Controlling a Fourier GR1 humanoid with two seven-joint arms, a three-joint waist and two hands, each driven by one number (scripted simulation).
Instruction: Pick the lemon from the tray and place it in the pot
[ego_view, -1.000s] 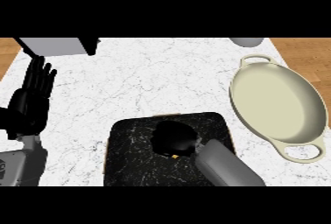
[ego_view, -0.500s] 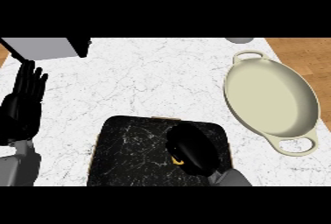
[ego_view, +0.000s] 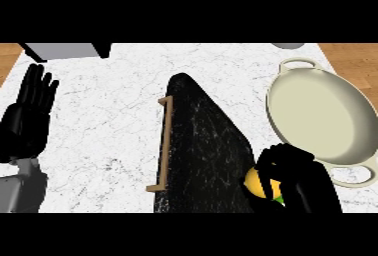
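Lemon (ego_view: 260, 183) clasped in curled right hand (ego_view: 295, 170) beside pot (ego_view: 319, 117) – left hand (ego_view: 28, 116) resting, fingers straight

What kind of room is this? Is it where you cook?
Most likely a kitchen. There is a white marble counter with a wooden floor beyond it, a big cream pot with handles, and a black tray. The right hand holds a lemon, so it looks like a cooking place.
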